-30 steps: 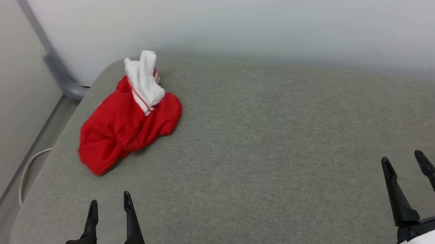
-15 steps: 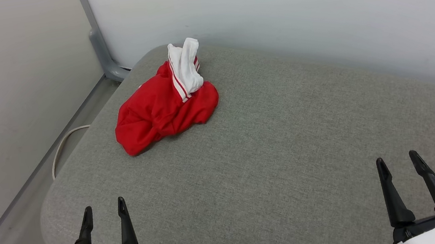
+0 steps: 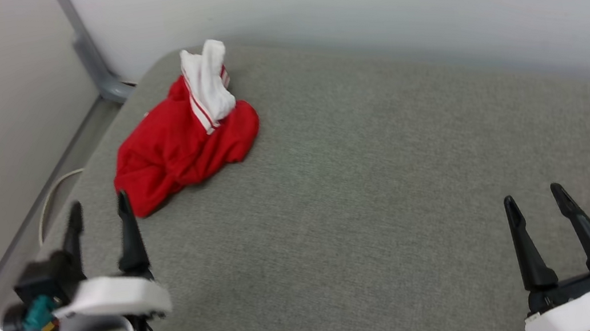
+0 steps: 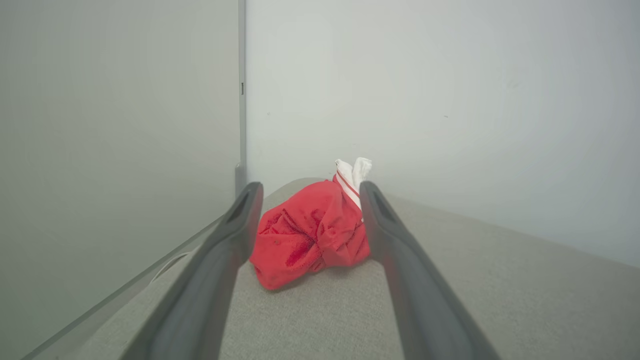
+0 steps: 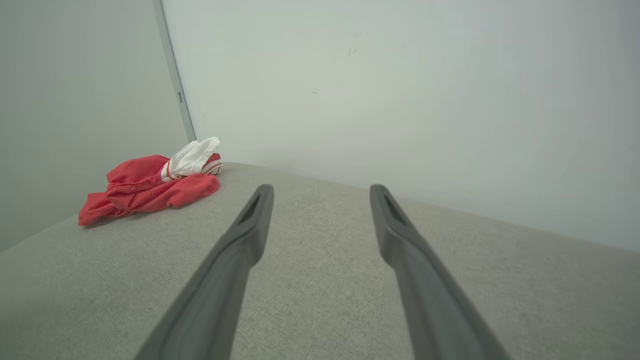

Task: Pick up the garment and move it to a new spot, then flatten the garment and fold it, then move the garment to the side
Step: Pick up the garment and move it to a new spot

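The garment point(image 3: 182, 141) lies crumpled in a red heap with a white sleeve sticking up, near the far left corner of the grey cushioned surface point(image 3: 360, 179). My left gripper point(image 3: 98, 203) is open and empty, raised just short of the garment's near edge. Through the left wrist view the garment point(image 4: 310, 232) sits framed between the two fingers, still apart from them. My right gripper point(image 3: 532, 198) is open and empty at the lower right, far from the garment point(image 5: 150, 187), which sits at the left of the right wrist view.
White walls point(image 3: 364, 0) close in behind and to the left of the surface. A grey post point(image 3: 93, 61) stands in the corner. A pale cable point(image 3: 53, 191) runs along the floor by the left edge.
My left arm has risen and pushed forward toward the garment. The head camera has shifted, so the whole picture moved. The garment lies as before and the right gripper holds its place.
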{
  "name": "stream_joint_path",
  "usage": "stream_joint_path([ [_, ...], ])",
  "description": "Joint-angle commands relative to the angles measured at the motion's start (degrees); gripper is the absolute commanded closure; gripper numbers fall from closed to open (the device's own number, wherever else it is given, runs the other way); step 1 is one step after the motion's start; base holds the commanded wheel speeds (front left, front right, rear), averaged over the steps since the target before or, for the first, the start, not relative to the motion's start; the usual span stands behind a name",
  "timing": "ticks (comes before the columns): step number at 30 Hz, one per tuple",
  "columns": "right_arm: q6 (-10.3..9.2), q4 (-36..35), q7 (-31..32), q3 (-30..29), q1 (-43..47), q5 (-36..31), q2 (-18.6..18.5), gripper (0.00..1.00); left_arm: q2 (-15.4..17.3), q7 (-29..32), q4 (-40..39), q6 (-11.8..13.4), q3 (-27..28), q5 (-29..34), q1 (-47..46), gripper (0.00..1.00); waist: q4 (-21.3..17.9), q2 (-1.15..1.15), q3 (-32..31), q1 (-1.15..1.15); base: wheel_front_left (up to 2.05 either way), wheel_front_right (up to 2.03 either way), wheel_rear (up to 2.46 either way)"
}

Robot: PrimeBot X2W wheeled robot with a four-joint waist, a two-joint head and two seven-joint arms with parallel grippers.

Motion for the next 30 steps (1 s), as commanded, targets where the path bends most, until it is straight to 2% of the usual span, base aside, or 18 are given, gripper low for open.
stream_joint_path([
  [1, -0.04, -0.4, -0.1, 0.0, -1.2, -0.4, 0.1, 0.0, 0.7, -0.2, 0.3, -0.5, 0.5, 0.4, -2.2, 0.0, -2.3, 0.0, 2.6, 0.0, 0.0, 0.0, 0.0],
  [2, -0.04, -0.7, -0.1, 0.2, -1.7, -0.9, 0.1, 0.0, 1.4, -0.2, 0.6, -0.7, 1.2, 0.6, -3.9, 0.0, -3.2, 0.0, 3.8, 0.0, 0.0, 0.0, 0.0],
  [3, -0.04, -1.5, -0.1, -0.3, -3.4, -2.0, 0.1, 0.0, 3.3, -0.2, 2.8, -1.6, 3.4, -0.5, -10.0, 0.0, -5.1, 0.0, 7.0, 0.0, 0.0, 0.0, 0.0],
  [8, -0.04, -2.7, -0.1, -1.0, -5.8, -3.1, 0.1, 0.0, 6.8, -0.2, 7.2, -2.5, 5.1, -1.4, -19.5, 0.0, -7.2, 0.0, 12.0, 0.0, 0.0, 0.0, 0.0],
  [14, -0.04, -3.4, -0.1, -0.8, -8.4, -3.9, 0.1, 0.0, 12.7, 0.7, 15.0, -3.3, 2.5, -3.9, -30.4, 0.0, -8.9, 0.0, 16.3, 0.0, 0.0, 0.0, 0.0],
  [15, -0.04, -3.8, -0.1, -0.8, -9.2, -4.1, 0.1, 0.0, 15.6, 4.4, 17.9, -3.4, -3.0, -6.7, -34.7, 0.0, -9.7, 0.0, 17.8, 0.0, 0.0, 0.0, 0.0],
  [17, -0.04, -4.0, -0.1, -0.8, -9.9, -4.3, 0.1, 0.0, 17.8, 9.3, 19.8, -3.3, -6.7, -10.2, -36.8, 0.0, -10.2, 0.0, 18.6, 0.0, 0.0, 0.0, 0.0],
  [22, -0.04, -4.7, -0.1, -0.7, -11.0, -4.5, 0.0, 0.0, 22.9, 27.1, 24.0, -3.4, -15.0, -18.7, -41.4, 0.0, -11.3, 0.0, 20.8, 0.0, 0.0, 0.0, 0.0],
  [23, -0.04, -5.2, -0.1, -0.9, -11.7, -4.7, -0.2, 0.0, 25.5, 34.9, 25.4, -3.4, -18.7, -21.7, -42.9, 0.0, -12.0, 0.0, 22.2, 0.0, 0.0, 0.0, 0.0],
  [26, -0.04, -5.7, -0.1, -0.9, -12.4, -4.8, -0.5, 0.0, 27.5, 40.8, 26.7, -3.4, -22.0, -23.1, -43.8, 0.0, -12.6, 0.0, 23.9, 0.0, 0.0, 0.0, 0.0],
  [30, -0.04, -6.1, -0.1, -0.8, -13.1, -5.0, -0.8, 0.0, 28.9, 45.4, 28.6, -3.4, -24.5, -23.8, -44.4, 0.0, -13.3, 0.0, 25.5, 0.0, 0.0, 0.0, 0.0],
])
